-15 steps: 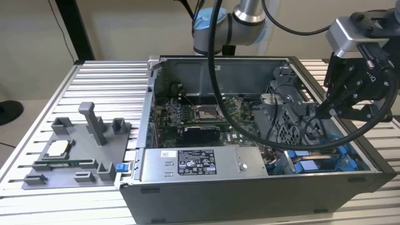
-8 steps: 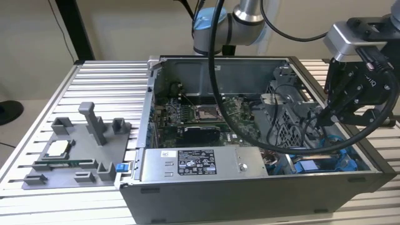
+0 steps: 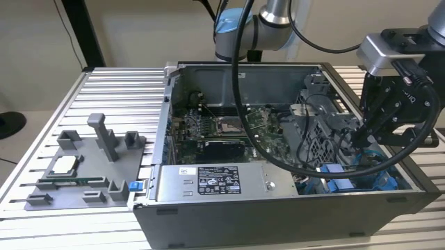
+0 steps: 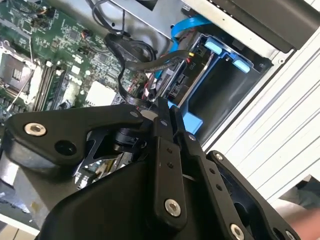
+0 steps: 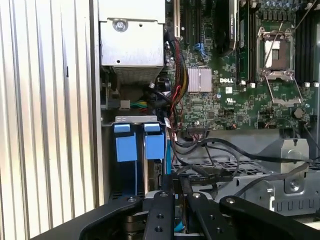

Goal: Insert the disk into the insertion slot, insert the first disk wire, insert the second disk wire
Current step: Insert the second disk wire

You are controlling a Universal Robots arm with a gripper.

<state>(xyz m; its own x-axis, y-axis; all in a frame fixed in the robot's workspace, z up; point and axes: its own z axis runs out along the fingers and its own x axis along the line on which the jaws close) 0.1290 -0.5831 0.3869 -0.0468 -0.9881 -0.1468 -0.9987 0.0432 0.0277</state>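
My gripper (image 3: 359,139) reaches down inside the open computer case (image 3: 278,213), at the exterior view's right, just above the insertion slot (image 3: 342,172) with its blue rails. In the second wrist view the gripper (image 4: 162,107) has its fingers pressed together, apparently on the end of a black disk wire (image 4: 131,75). It points at the slot (image 4: 220,50), where the disk (image 4: 179,82) appears to sit between the rails. In the first wrist view the gripper (image 5: 180,187) hovers by two blue tabs of the slot (image 5: 135,145), with black wires (image 5: 220,150) looping beside it.
The grey labelled power-supply box (image 3: 208,182) lies along the case's front, next to the slot. The motherboard (image 3: 222,125) covers part of the case floor. A grey fixture (image 3: 83,166) with parts stands on the slatted table at the exterior view's left. The arm's black cable (image 3: 243,104) hangs over the case.
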